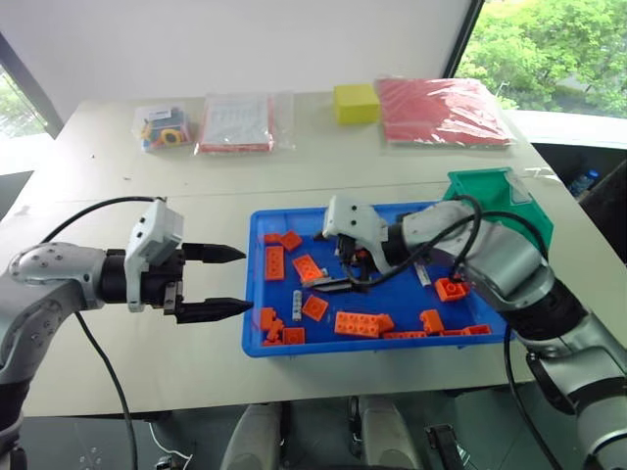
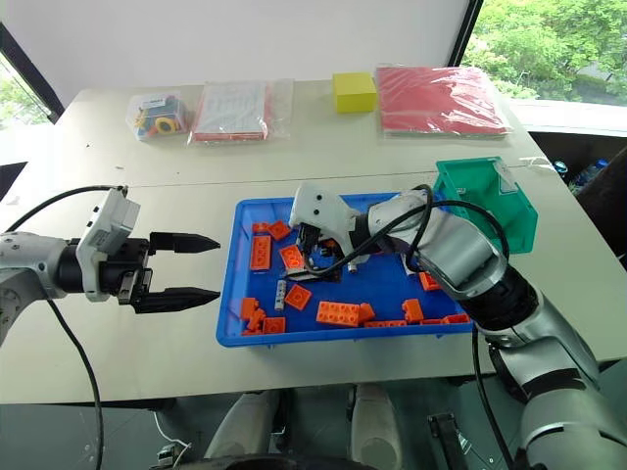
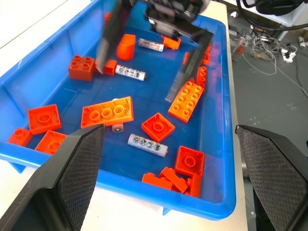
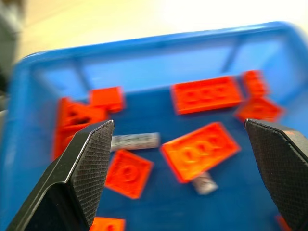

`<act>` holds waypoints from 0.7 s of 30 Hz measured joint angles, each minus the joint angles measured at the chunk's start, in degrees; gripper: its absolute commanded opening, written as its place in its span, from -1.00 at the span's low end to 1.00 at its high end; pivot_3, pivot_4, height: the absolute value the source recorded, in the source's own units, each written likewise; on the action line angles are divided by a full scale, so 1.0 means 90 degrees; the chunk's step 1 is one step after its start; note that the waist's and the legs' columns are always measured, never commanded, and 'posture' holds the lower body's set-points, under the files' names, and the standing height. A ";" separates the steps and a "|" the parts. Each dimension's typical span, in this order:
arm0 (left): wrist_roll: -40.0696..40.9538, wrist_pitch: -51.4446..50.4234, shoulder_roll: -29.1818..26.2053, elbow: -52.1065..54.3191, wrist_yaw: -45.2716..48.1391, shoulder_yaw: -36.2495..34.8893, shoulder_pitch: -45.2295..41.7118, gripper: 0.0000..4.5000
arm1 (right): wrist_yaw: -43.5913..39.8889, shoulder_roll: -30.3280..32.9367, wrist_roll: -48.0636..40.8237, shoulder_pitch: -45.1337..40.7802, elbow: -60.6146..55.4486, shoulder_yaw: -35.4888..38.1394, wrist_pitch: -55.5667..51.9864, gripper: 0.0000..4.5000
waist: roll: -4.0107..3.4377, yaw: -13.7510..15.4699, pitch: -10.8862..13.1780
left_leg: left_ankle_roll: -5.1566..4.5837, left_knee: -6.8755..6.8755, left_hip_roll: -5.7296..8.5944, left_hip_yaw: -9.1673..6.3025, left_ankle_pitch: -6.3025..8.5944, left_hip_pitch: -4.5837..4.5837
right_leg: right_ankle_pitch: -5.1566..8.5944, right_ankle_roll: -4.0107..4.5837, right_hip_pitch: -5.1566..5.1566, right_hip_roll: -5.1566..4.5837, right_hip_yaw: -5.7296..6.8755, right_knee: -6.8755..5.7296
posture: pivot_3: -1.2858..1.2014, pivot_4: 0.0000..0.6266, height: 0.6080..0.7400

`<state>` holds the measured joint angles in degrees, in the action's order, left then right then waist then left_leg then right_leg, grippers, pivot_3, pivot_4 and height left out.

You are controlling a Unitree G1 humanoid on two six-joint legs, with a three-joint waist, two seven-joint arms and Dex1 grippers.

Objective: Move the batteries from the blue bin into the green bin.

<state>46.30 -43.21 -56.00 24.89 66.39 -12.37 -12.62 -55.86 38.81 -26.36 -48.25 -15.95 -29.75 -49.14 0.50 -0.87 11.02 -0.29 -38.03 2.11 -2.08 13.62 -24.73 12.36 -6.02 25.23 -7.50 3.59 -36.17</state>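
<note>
1. The right gripper hung over the middle of the blue bin with its two black fingers spread wide and nothing between them
2. The left gripper hovered just outside the bin's left wall, fingers likewise apart and empty
3. Several batteries lay flat on the bin floor among the orange bricks; one sat partly tucked under a long brick
4. The green bin stood at the blue bin's far right corner
5. My judgement: the step was choosing a battery, and the one lying free of bricks looked the easier pick
6. The fingers should straddle it across its width, since a smooth round cylinder would likely roll or squirt out of a skewed pinch
7. The bricks were studded, hard plastic; the blue bin glossy and shallow; the finger pads cross-hatched
</note>
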 measured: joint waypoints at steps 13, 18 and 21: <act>0.0083 -0.0034 -0.0148 0.0110 -0.0070 -0.0289 0.0234 1.00 | -0.0720 -0.0933 0.0882 0.0315 0.0950 -0.0525 0.0993 0.97 | 0.0001 0.0012 0.0000 | 0.0003 0.0000 0.0003 0.0001 0.0000 0.0000 | -0.0001 0.0003 0.0003 -0.0003 -0.0005 -0.0001 | 0.03 -0.52 0.28; 0.0228 -0.0141 -0.0157 0.0253 -0.0153 -0.0341 0.0314 1.00 | -0.0675 -0.1215 0.1253 0.0495 0.1264 -0.0664 0.1148 0.97 | 0.0001 0.0015 0.0000 | 0.0005 0.0000 0.0004 0.0001 -0.0001 0.0001 | -0.0001 0.0003 0.0003 -0.0003 -0.0006 -0.0002 | 0.03 -0.52 0.28; 0.0314 -0.0169 -0.0276 0.0254 -0.0146 -0.0409 0.0320 1.00 | -0.0610 -0.1290 0.1512 0.0570 0.1406 -0.0679 0.1230 0.97 | 0.0001 0.0011 -0.0001 | 0.0006 0.0000 0.0004 0.0002 -0.0002 0.0001 | -0.0001 0.0003 0.0003 -0.0003 -0.0006 -0.0002 | 0.03 -0.52 0.28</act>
<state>49.12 -44.73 -58.49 27.17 65.07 -16.06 -9.75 -61.35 27.20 -12.75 -43.13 -3.29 -35.86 -38.07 0.51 -0.77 11.01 -0.23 -38.03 2.15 -2.06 13.60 -24.73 12.34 -5.99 25.26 -7.53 3.53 -36.19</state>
